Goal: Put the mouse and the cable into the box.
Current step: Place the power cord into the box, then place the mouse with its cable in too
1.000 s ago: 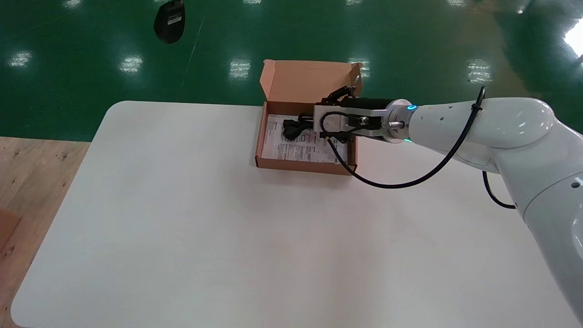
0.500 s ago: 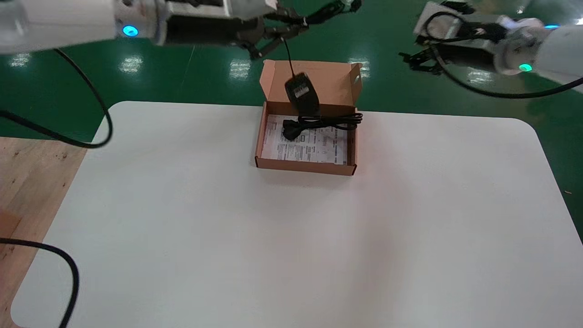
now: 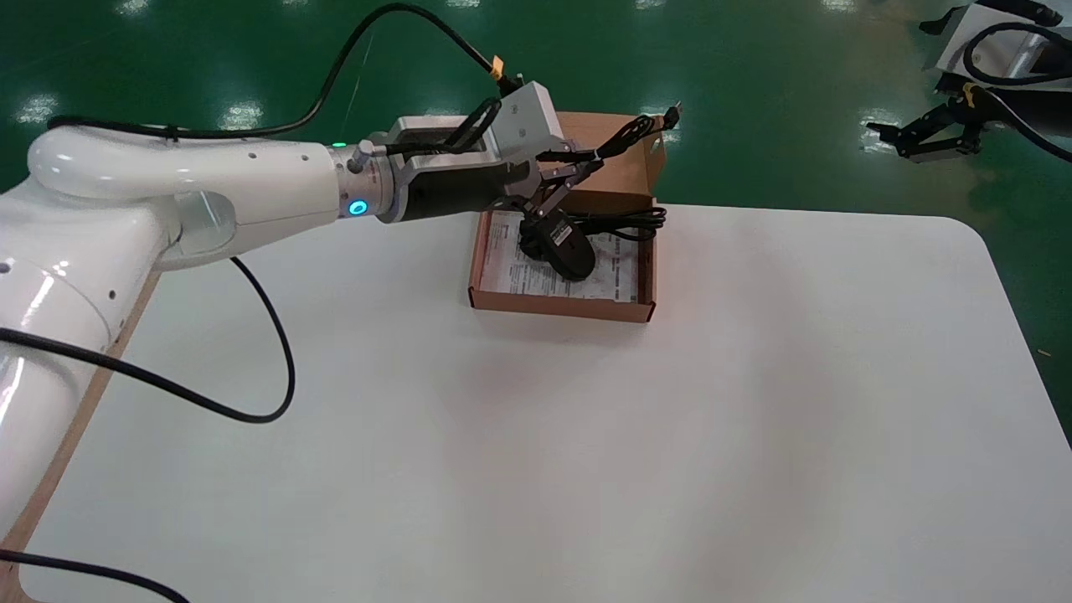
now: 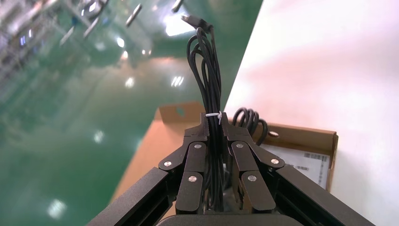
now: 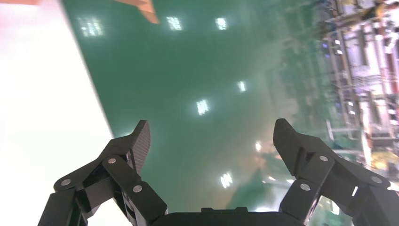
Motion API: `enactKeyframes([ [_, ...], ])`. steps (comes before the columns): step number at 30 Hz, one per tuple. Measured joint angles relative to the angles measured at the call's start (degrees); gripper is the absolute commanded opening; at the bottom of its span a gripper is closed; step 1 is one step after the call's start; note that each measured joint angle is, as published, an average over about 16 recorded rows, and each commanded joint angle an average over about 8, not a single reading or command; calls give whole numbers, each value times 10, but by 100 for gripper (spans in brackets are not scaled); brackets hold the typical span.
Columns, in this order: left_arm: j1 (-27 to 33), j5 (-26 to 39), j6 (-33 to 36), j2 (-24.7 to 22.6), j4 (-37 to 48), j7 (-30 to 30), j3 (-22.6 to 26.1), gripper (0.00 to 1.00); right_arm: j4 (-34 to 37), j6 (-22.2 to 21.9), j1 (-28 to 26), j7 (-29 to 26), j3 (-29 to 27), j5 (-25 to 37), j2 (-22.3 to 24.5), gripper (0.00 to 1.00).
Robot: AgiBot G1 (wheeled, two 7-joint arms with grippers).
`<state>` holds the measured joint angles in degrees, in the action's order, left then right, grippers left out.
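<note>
The brown cardboard box lies open at the table's far edge, a printed sheet on its floor. A coiled black cable lies along the back of the box. My left gripper hovers over the box, shut on the mouse's tied cord bundle. The black mouse hangs from that cord, low inside the box; I cannot tell whether it touches the sheet. The left wrist view shows the left gripper clamping the cord, with the cable and the box beyond. My right gripper is open and empty, off the table at the far right.
The white table stretches wide in front of the box. Green floor lies beyond its far edge. The box's raised lid stands behind the left gripper. The right wrist view shows the right gripper over green floor, next to the table's edge.
The right arm left the box and drew back to the far right. The left arm came in from high up and lowered the dangling mouse into the box.
</note>
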<state>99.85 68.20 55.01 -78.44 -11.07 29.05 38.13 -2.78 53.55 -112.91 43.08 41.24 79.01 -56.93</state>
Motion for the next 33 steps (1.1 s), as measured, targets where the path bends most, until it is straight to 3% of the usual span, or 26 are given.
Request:
enactKeyframes([
  [7,-36,-32,-45,1,9,-114,16,2,10,48,-7,6,5,6,13,100],
  [8,-39,-35,-51,1,10,-130,19,9,11,54,-7,6,5,7,14,100],
  [14,-52,-50,-73,2,17,-204,32,84,17,75,-10,9,8,10,17,100],
  [16,-53,-51,-77,2,17,-220,36,100,18,80,-10,9,9,11,18,100],
  [33,-62,-57,-72,14,-2,-244,37,100,-1,94,8,-6,1,0,24,100],
])
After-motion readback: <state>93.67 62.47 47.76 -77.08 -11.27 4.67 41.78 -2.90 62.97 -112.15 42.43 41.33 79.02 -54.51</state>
